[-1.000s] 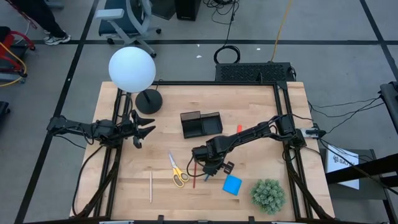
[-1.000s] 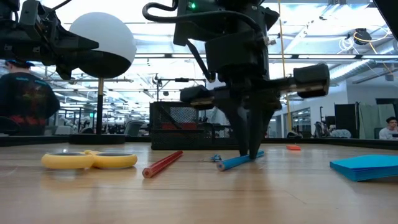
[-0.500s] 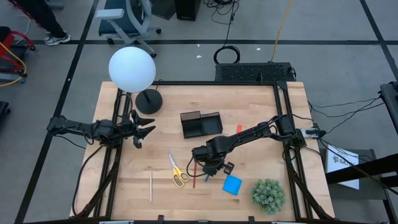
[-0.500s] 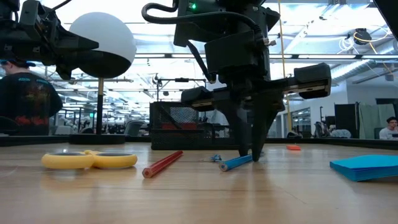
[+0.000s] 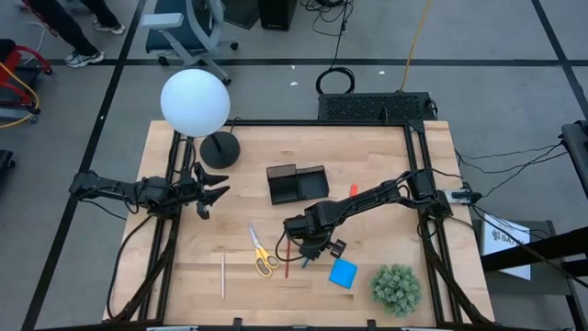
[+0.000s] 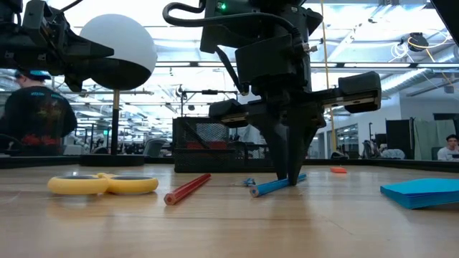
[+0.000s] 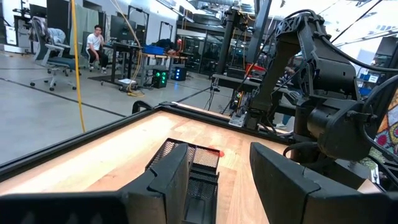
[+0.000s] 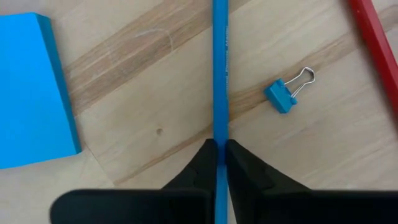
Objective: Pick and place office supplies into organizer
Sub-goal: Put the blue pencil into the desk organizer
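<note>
On the tabletop, the right tool has just pinched the blue pencil. It can now be lifted toward the organizer. The left tool waits spread.

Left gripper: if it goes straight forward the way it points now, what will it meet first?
Probably the organizer: in the left wrist view it lies between the open jaws of the left gripper. Depth is unclear; the right arm stands beyond.

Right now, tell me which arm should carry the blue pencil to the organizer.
Right. The right tool is already shut on the blue pencil at the table, just in front of the organizer. The left tool hangs open off to the left, holding nothing.
</note>
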